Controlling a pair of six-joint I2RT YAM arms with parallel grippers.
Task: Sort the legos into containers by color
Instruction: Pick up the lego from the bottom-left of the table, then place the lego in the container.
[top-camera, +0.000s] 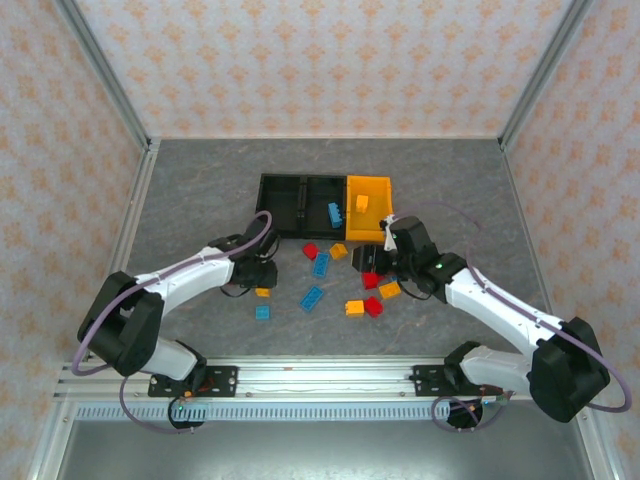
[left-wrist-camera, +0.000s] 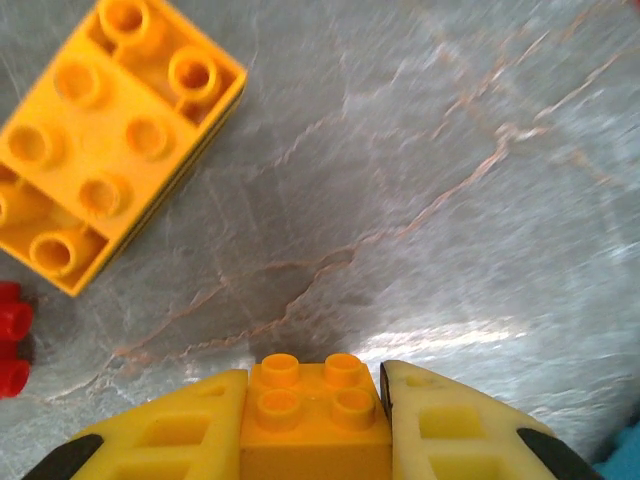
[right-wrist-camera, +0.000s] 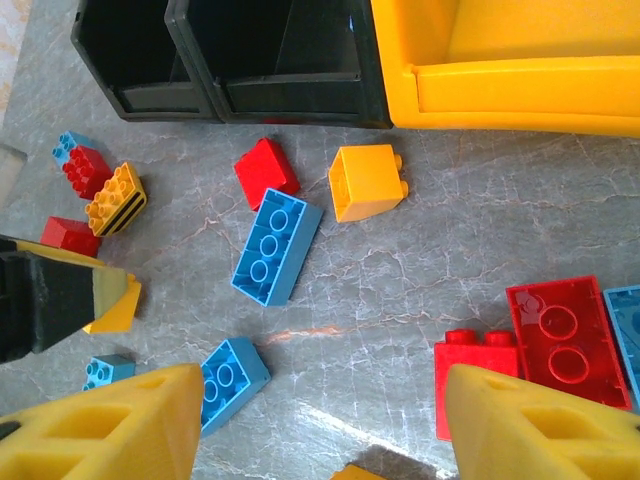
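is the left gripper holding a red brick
No, the left gripper is shut on a small orange-yellow brick clamped between its fingers.

This is a robot test cell in a lab. Along the bottom of the top view, a left arm (top-camera: 190, 268) and a right arm (top-camera: 495, 305) are bolted to an aluminium rail (top-camera: 320, 372), trailing purple cables (top-camera: 95, 325). Metal posts (top-camera: 108, 75) frame wallpapered panels (top-camera: 330, 60) around a grey stone-look tabletop (top-camera: 190, 200), with legos (top-camera: 320, 264) and containers (top-camera: 304, 180) staged at centre.
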